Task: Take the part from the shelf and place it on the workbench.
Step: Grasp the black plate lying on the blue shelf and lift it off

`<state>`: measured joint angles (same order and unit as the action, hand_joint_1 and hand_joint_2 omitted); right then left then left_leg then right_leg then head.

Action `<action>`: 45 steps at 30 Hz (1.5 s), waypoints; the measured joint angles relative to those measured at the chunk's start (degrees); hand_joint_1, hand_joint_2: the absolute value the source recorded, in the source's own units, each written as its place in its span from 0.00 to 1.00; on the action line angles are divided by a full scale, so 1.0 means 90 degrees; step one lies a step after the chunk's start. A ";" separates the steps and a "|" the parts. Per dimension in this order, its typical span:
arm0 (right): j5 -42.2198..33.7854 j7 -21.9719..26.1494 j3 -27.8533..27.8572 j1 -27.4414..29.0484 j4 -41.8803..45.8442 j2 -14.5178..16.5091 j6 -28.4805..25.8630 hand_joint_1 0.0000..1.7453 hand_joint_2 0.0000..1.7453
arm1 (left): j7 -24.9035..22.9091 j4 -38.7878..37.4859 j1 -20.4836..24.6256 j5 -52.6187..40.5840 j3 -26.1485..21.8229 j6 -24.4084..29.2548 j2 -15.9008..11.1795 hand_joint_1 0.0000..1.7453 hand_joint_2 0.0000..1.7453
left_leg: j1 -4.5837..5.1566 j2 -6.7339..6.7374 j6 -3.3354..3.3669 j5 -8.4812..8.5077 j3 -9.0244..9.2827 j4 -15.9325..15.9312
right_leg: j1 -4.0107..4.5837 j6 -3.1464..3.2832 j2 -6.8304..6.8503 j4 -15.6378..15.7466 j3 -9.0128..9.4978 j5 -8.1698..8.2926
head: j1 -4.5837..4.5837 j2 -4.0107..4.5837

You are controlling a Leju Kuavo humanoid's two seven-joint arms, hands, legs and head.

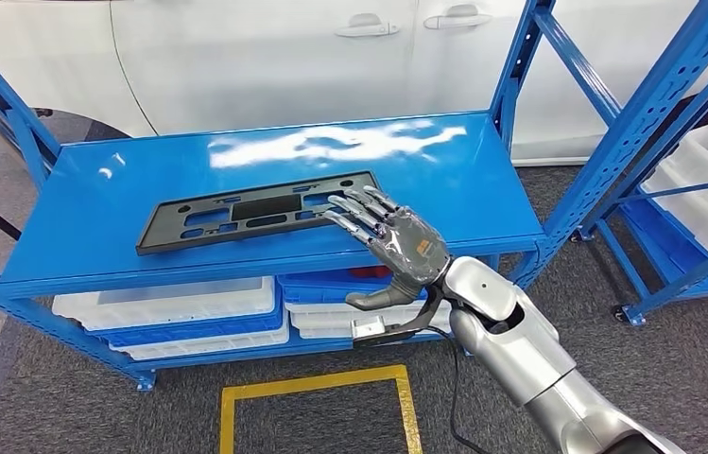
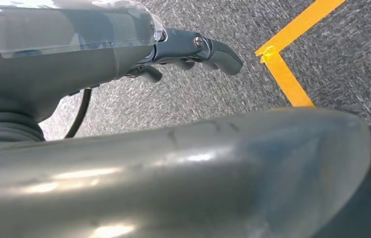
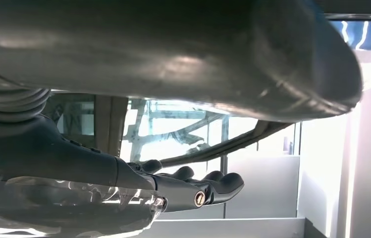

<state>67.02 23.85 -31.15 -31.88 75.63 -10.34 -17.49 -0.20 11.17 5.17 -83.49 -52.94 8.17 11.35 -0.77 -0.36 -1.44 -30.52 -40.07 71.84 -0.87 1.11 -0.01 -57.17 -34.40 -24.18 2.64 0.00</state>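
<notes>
The right hand (image 1: 392, 241) reaches flat, fingers spread and grasping nothing, over the black part's (image 1: 236, 213) near end on the blue shelf (image 1: 463, 180), while the left hand (image 2: 173, 49) hangs empty, fingers open

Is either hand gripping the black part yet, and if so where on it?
Nothing is held. The right hand is spread open, fingertips over the black part's right end on the shelf. The left hand hangs over the floor.

Part (image 1: 257, 210) flat on top board of shelf (image 1: 94, 203), frame centre. Right hand (image 1: 389, 236) over part's right end, fingers (image 1: 348, 210) clear of it. Bins (image 1: 170, 305) on lower shelf level, below part. Car (image 1: 265, 57) behind shelf, upper frame. Second rack (image 1: 657, 142) at right edge. Floor tape (image 1: 317, 383) before shelf, bottom centre.
</notes>
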 joint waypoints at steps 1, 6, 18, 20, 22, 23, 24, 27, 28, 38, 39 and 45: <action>-0.0013 0.0000 -0.0012 -0.0003 -0.0018 0.0003 0.0013 0.00 0.00 | 0.0003 0.0000 0.0003 -0.0001 0.0001 0.0001 -0.0001 0.00 0.00 | -0.0017 0.0002 -0.0005 0.0243 0.0194 -0.0415 | -0.0005 -0.0020 -0.0001 -0.0013 0.0014 -0.0014 | 0.0000 0.0000; -0.0255 0.0000 -0.0053 -0.0043 -0.0110 0.0009 0.0130 0.00 0.00 | 0.0066 0.0000 0.0019 -0.0025 0.0009 -0.0030 0.0001 0.00 0.00 | 0.0007 -0.0015 0.0145 0.0582 0.0728 -0.1533 | 0.0025 -0.0202 -0.0016 -0.0073 0.0016 -0.0067 | -0.0002 0.0000; -0.0289 -0.0066 -0.0093 -0.0027 -0.0266 0.0008 -0.0064 0.00 0.00 | 0.0092 0.0000 0.0015 -0.0037 0.0010 -0.0001 0.0004 0.00 0.00 | 0.0036 -0.0283 0.0270 0.0553 0.0777 -0.1532 | -0.0026 -0.0257 -0.0265 -0.0442 -0.0170 -0.0126 | -0.0002 0.0000; -0.0285 -0.0075 -0.0103 -0.0028 -0.0278 0.0012 -0.0094 0.00 0.00 | 0.0105 0.0000 0.0019 -0.0038 0.0011 0.0000 0.0007 0.00 0.00 | 0.0037 -0.0375 0.0210 0.0548 0.0744 -0.1518 | -0.0015 -0.0222 -0.0342 -0.0179 -0.0050 -0.0108 | -0.0001 0.0000; -0.0282 -0.0089 -0.0114 -0.0030 -0.0280 0.0018 -0.0111 0.00 0.00 | 0.0115 0.0000 0.0011 -0.0041 0.0012 -0.0002 0.0006 0.00 0.00 | 0.0027 -0.0435 0.0140 0.0549 0.0731 -0.1529 | -0.0023 -0.0160 -0.0224 -0.0139 -0.0032 -0.0101 | -0.0002 0.0000; -0.0280 -0.0105 -0.0116 -0.0036 -0.0280 0.0022 -0.0117 0.00 0.00 | 0.0117 0.0000 0.0003 -0.0043 0.0012 -0.0004 0.0005 0.00 0.00 | 0.0029 -0.0389 0.0102 0.0502 0.0707 -0.1471 | -0.0034 -0.0114 -0.0165 -0.0114 -0.0012 -0.0096 | -0.0001 0.0000; -0.0279 -0.0121 -0.0116 -0.0041 -0.0280 0.0025 -0.0120 0.00 0.00 | 0.0118 0.0000 0.0000 -0.0045 0.0012 -0.0006 0.0004 0.00 0.00 | 0.0032 -0.0306 0.0068 0.0393 0.0631 -0.1298 | -0.0047 -0.0073 -0.0103 -0.0088 0.0008 -0.0091 | -0.0001 0.0000; -0.0273 -0.0141 -0.0117 -0.0027 -0.0289 0.0030 -0.0121 0.00 0.00 | 0.0120 0.0000 0.0007 -0.0048 0.0012 -0.0011 0.0004 0.00 0.00 | 0.0013 -0.0070 -0.0008 -0.0146 0.0059 -0.0126 | -0.0022 -0.0005 0.0084 -0.0074 0.0038 -0.0115 | 0.0000 0.0000; -0.0271 -0.0141 -0.0119 -0.0017 -0.0294 0.0030 -0.0121 0.00 0.00 | 0.0120 0.0000 0.0006 -0.0048 0.0012 -0.0012 0.0004 0.00 0.00 | 0.0008 -0.0049 -0.0021 -0.0223 -0.0106 0.0177 | -0.0014 0.0000 0.0150 -0.0075 0.0045 -0.0126 | 0.0000 0.0000; -0.0269 -0.0141 -0.0123 -0.0038 -0.0298 0.0049 -0.0123 0.00 0.00 | 0.0123 0.0000 -0.0008 -0.0044 0.0012 -0.0015 0.0001 0.00 0.00 | 0.0094 0.0213 0.0283 0.0664 0.0679 -0.1582 | 0.0046 -0.0228 0.0562 -0.0145 0.0198 -0.0322 | 0.0000 0.0000; -0.0271 -0.0141 -0.0123 -0.0049 -0.0301 0.0053 -0.0124 0.00 0.00 | 0.0128 0.0000 -0.0011 -0.0042 0.0012 -0.0017 0.0000 0.00 0.00 | 0.0078 0.0153 0.0321 0.0685 0.0690 -0.1609 | 0.0028 -0.0259 0.0429 -0.0304 0.0136 -0.0440 | 0.0000 0.0000; -0.0275 -0.0141 -0.0123 -0.0067 -0.0323 0.0053 -0.0126 0.00 0.00 | 0.0144 0.0000 0.0001 -0.0039 0.0012 -0.0021 0.0001 0.00 0.00 | 0.0066 0.0047 0.0372 0.0711 0.0695 -0.1632 | 0.0004 -0.0293 0.0092 -0.0937 -0.0152 -0.0832 | 0.0000 0.0000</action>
<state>64.54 22.58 -32.26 -32.49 72.72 -9.86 -18.62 1.09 11.17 5.18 -83.84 -52.83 7.98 11.36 -0.18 0.06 1.91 -24.12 -33.82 57.15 -0.84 -1.53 0.81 -65.60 -35.77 -31.66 2.64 0.00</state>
